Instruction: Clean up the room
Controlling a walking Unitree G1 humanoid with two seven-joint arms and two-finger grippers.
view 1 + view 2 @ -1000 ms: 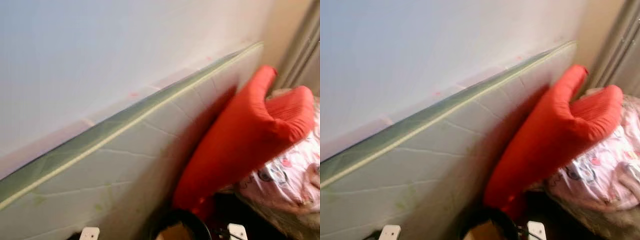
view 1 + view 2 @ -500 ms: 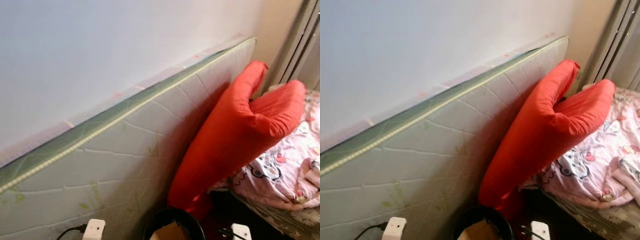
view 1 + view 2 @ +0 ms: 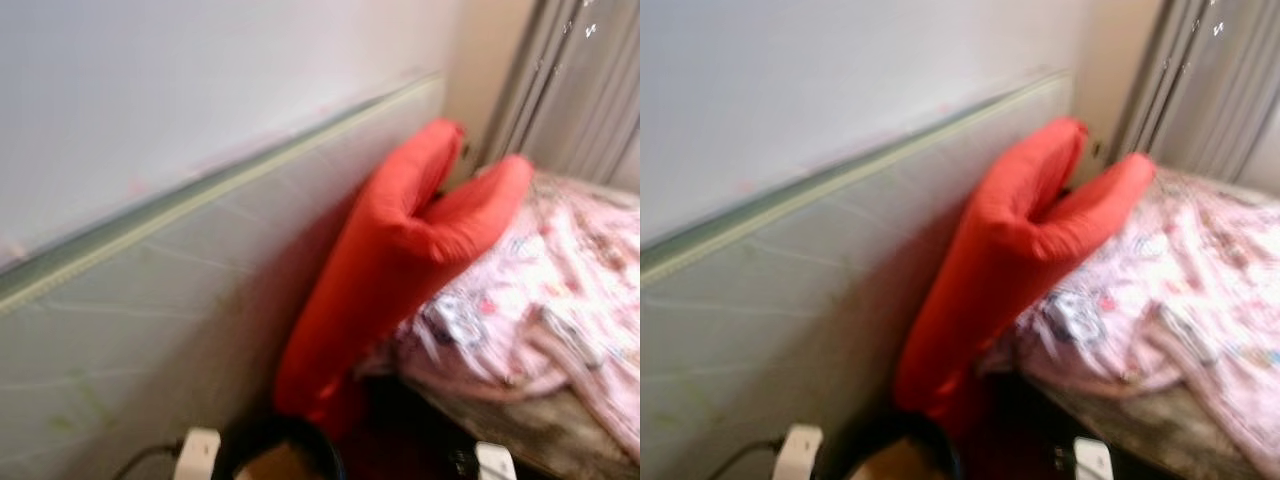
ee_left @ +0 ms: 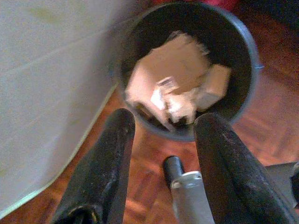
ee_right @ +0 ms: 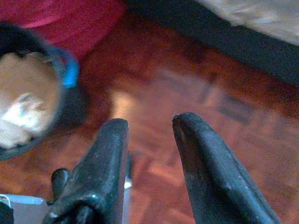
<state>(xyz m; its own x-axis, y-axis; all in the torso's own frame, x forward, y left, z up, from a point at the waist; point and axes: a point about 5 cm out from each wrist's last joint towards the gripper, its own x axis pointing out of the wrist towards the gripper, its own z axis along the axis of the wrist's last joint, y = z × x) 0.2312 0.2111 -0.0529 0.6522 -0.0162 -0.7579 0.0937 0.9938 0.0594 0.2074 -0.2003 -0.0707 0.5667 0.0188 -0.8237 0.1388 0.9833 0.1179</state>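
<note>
One dark round waste bin (image 4: 187,70), part filled with torn cardboard and crumpled paper (image 4: 175,84), is seen standing on the wooden floor (image 5: 187,112) just beside a pale mattress (image 3: 150,320) propped on edge against the wall (image 3: 150,90). The left gripper (image 4: 161,135) is held above the bin with its fingers spread wide and nothing between them; the right gripper (image 5: 147,135) hangs over bare floor beside the bin's blue-edged rim, its fingers likewise parted and empty.

One red cushion (image 3: 390,260), folded over on itself, is leaned between the mattress and the bed (image 3: 540,420), its lower end close to the bin. One pink patterned blanket (image 3: 560,290) is left rumpled over the bed, and grey curtains (image 3: 580,90) are hung behind.

Two white pads (image 3: 197,447) are seen at the bottom edge of the head views; they belong to the left and right grippers.

The head views are blurred. From here, the bin could be knocked over and its contents spilled if an arm were swung low while the body is in motion, since the bin stands so near both grippers. The cushion could also be brushed and toppled onto the bin. Small items on the blanket may be missed, as the blur leaves them unreadable.
</note>
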